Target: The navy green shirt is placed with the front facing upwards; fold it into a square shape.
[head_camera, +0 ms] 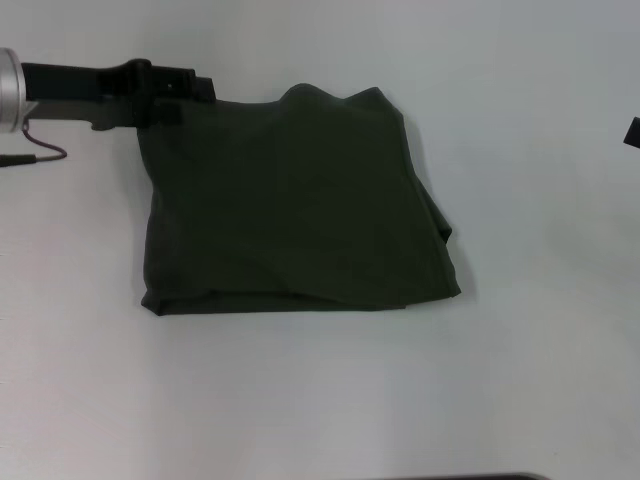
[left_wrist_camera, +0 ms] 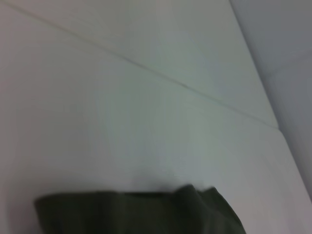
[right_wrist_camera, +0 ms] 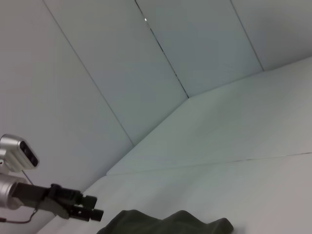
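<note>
The navy green shirt (head_camera: pixel 295 205) lies folded into a rough square on the white table (head_camera: pixel 320 400), near the middle of the head view and slightly toward the robot's left. Only plain dark green cloth faces up. Its near edge shows stacked layers, the right edge bulges and wrinkles a little, and the far edge has a small hump near the far right corner. The left gripper (head_camera: pixel 195 90) reaches in from the robot's left, low over the table, with its black fingertips right at the shirt's far left corner; whether they touch the cloth or stand apart from it cannot be told. In the right wrist view the same left gripper (right_wrist_camera: pixel 90 210) shows just beside the shirt's (right_wrist_camera: pixel 165 224) far edge, its fingertips part open. The left wrist view shows only the far edge of the shirt (left_wrist_camera: pixel 136 212) and bare table (left_wrist_camera: pixel 146 122) beyond. The right arm sits at the right margin of the head view, well apart from the shirt, with only a dark sliver (head_camera: pixel 633 131) of it visible.
</note>
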You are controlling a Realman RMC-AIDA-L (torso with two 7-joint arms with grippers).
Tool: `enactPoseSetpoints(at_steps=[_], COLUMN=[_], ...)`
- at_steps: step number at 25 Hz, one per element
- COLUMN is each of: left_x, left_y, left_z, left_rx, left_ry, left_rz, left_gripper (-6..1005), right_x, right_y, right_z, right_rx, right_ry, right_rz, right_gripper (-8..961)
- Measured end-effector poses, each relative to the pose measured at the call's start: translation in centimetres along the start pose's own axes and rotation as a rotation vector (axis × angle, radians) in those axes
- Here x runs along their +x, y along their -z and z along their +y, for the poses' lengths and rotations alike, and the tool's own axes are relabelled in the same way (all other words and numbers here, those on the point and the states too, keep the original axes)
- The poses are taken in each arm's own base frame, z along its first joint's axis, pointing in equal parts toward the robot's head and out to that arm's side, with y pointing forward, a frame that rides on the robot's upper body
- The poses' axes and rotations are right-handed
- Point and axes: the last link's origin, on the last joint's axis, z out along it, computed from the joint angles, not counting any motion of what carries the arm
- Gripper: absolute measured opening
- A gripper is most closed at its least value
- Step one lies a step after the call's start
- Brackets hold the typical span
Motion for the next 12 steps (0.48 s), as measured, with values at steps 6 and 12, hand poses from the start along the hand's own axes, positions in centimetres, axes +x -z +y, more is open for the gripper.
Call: enactPoseSetpoints(at_steps=[6,12], left_x=[-2.3,-4.1], left_y=[-0.6,0.0], left_z=[-0.6,-3.3], left_rx=[-0.011,0.077], left_ry=[0.023,0.086], left_rz=[-0.045,-0.057], left_gripper=[660,660], right_x=[0.0,0.2], right_y=[-0.4,-0.2], right_z=[0.1,0.1], right_rx=[-0.010,-0.008], right_ry=[0.003,0.000], right_rz=[0.007,0.016], right_gripper=[766,766])
